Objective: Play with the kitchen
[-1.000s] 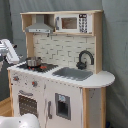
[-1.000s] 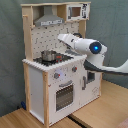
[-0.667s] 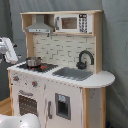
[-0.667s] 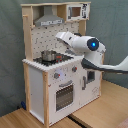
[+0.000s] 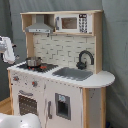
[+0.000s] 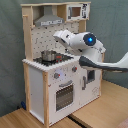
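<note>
In front of the kitchen (image 6: 55,75) stovetop, the arm (image 6: 82,42) has moved slightly; end effector state unclear

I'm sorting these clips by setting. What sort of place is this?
Probably a lab or test room rather than a home: a toy kitchen stands before grey curtains, with a robot arm held in front of its stovetop and small pot.

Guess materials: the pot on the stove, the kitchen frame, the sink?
Pot: looks like metal, shiny silver with bright highlights; could be metallised plastic. Kitchen frame: light wood side posts with visible pale tan tone, panels painted matte white. Sink: flat grey basin, no glint, so probably plastic or painted, though it is hard to be sure from here.
</note>
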Tool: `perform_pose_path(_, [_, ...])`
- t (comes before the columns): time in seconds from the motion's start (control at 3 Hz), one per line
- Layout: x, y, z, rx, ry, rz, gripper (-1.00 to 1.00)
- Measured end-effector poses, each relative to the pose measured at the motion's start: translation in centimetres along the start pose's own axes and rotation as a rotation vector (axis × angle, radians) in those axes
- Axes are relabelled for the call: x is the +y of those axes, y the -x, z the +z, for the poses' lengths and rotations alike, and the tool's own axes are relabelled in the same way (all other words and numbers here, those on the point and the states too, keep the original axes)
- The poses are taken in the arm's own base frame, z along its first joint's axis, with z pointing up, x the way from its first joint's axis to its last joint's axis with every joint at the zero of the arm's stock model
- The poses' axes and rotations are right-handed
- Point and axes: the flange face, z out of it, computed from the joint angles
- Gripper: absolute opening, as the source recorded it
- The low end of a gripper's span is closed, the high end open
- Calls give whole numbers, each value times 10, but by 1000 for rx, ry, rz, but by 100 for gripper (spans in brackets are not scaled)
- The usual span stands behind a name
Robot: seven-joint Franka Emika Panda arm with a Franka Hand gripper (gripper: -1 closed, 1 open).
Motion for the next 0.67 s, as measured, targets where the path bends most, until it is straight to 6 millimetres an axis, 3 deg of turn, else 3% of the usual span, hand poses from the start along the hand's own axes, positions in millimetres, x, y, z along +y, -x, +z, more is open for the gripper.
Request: perform_pose_path(0.67, [2,-7,16,-27,-168,132,100])
